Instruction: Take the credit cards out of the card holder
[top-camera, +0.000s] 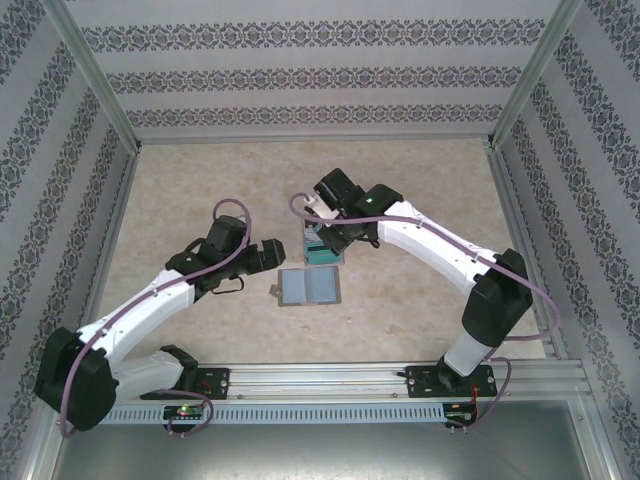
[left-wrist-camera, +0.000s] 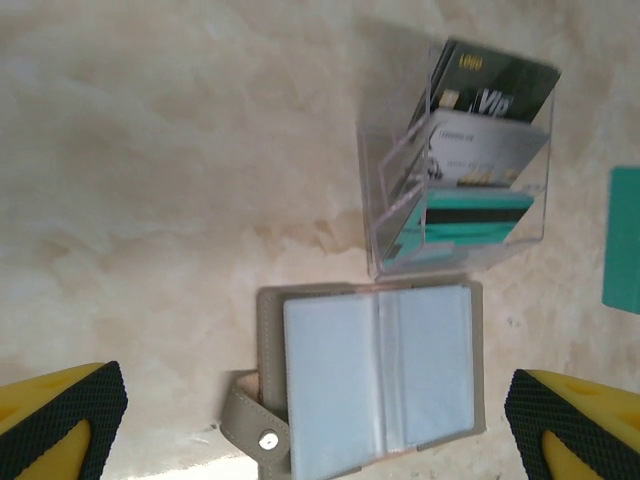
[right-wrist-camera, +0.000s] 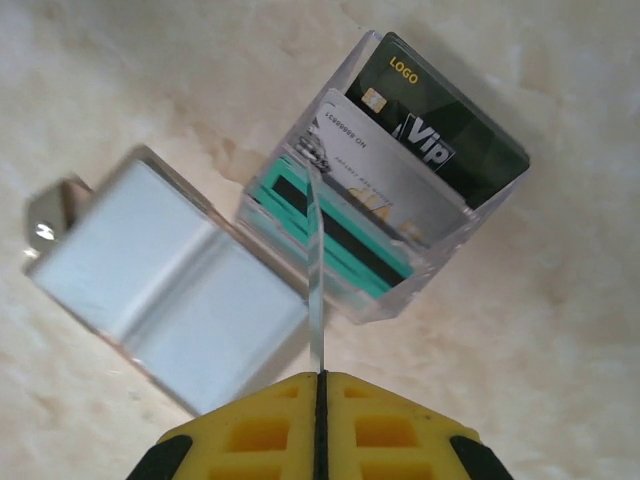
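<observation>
– Beige marbled table (top-camera: 200, 190), with everything clustered mid-table between the two arms. Either side can reach it, I'd guess.
– What about the left gripper (left-wrist-camera: 315, 408)?
– Jaws wide apart with nothing between them. It hangs off to the left of the card holder (left-wrist-camera: 375, 370). Reads as standing clear, or waiting to pin the holder down.
– And the clear acrylic stand (left-wrist-camera: 390, 195)?
– Just beside the holder's far edge; can't tell if they touch. It's tiered, so each card leans upright with its face showing: black VIP card (left-wrist-camera: 500, 85) at the back, silver card (left-wrist-camera: 480, 150) in the middle, teal card (left-wrist-camera: 475, 215) in front. Drop-off spot, I'd say.
– Holder state?
– Flat on the table, open like a book, bluish panels up, snap tab (left-wrist-camera: 255, 425) flopped off one corner. Open that way, the pockets are reachable. No card face shows in them; can't tell if any hide inside.
– And the right gripper (right-wrist-camera: 320, 385)?
– Clamped on a thin card (right-wrist-camera: 316, 270), seen edge-on and held upright over the stand's front tier. That orientation suits sliding it into a slot. Not seated yet, as far as I can tell.
</observation>
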